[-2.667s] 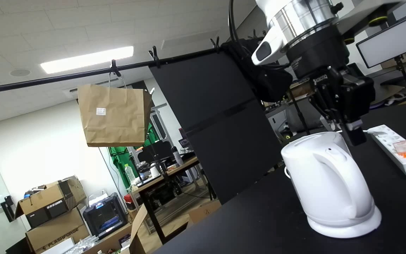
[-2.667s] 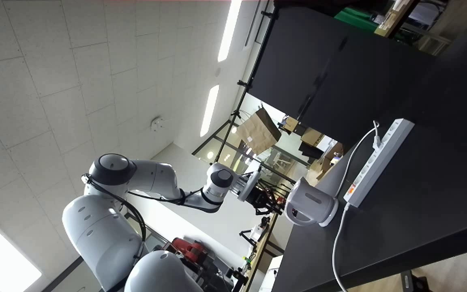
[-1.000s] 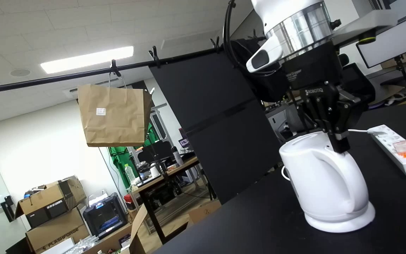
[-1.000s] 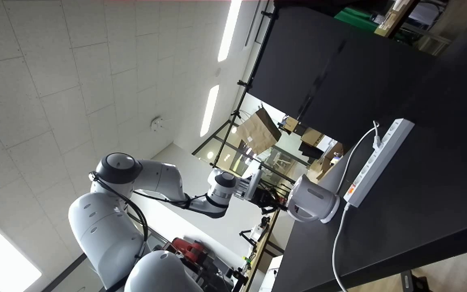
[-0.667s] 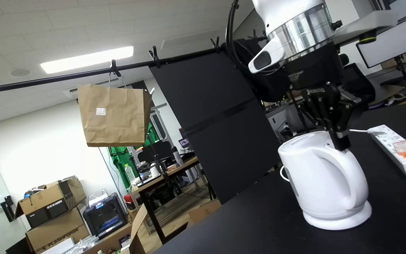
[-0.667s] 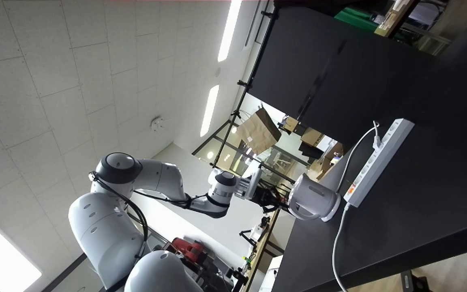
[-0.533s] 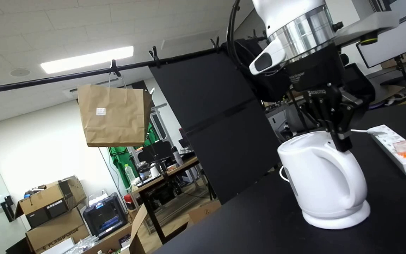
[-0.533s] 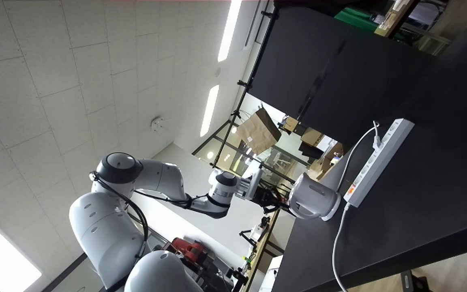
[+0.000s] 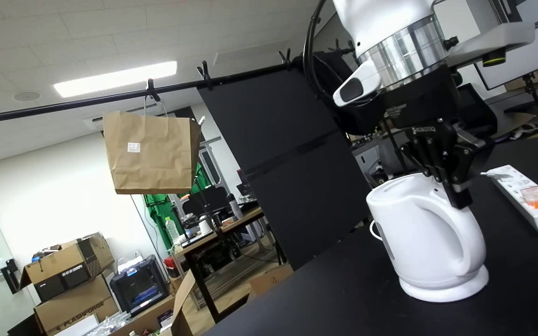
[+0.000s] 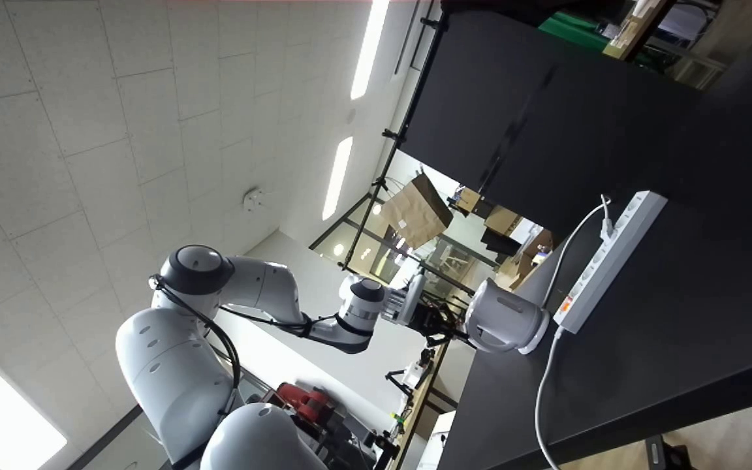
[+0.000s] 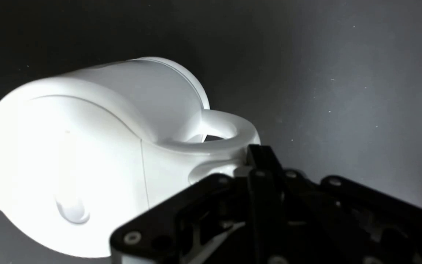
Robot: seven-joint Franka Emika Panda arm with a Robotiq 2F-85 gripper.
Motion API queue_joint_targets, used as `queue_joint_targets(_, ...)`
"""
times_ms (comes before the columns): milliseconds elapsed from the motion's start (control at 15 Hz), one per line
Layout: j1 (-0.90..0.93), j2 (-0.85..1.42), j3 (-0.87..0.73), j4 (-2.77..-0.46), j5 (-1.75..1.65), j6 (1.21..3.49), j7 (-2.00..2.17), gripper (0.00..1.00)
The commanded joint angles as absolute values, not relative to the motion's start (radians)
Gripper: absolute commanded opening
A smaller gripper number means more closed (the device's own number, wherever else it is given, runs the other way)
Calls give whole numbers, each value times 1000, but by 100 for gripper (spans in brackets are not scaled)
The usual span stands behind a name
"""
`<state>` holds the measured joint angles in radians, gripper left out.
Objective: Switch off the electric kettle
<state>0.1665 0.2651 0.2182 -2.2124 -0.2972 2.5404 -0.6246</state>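
The white electric kettle (image 9: 430,238) stands upright on its round base on the black table. It also shows in an exterior view (image 10: 505,320) and in the wrist view (image 11: 86,146). My gripper (image 9: 461,199) is shut, fingers together and nothing between them. In the wrist view my fingertips (image 11: 259,147) lie at the outer end of the kettle's handle top, beside a glossy oval recess (image 11: 211,169) that the gripper partly covers. I cannot tell whether they touch. In an exterior view the gripper (image 10: 466,339) is at the kettle's handle end.
A white power strip (image 9: 526,198) with an orange switch lies on the table near the kettle; it also shows in an exterior view (image 10: 611,261). A thin white cord (image 10: 568,251) runs from the kettle to it. The black table (image 10: 670,307) has an edge near the kettle.
Since the earliest frames, my gripper has come down over the handle, and the kettle has slid slightly up and left in an exterior view. Most recently the fingertips have shifted slightly right and down.
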Motion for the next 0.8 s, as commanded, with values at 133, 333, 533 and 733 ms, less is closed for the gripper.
queue_joint_targets(133,181,236,209,-2188,-319,2498,-563,0)
queue_joint_targets(333,172,169,220,-2195,-286,2437,-575,0)
queue_joint_targets(533,166,99,216,-2203,-268,2365,-582,0)
queue_joint_targets(733,158,60,202,-2202,-244,2307,-593,0)
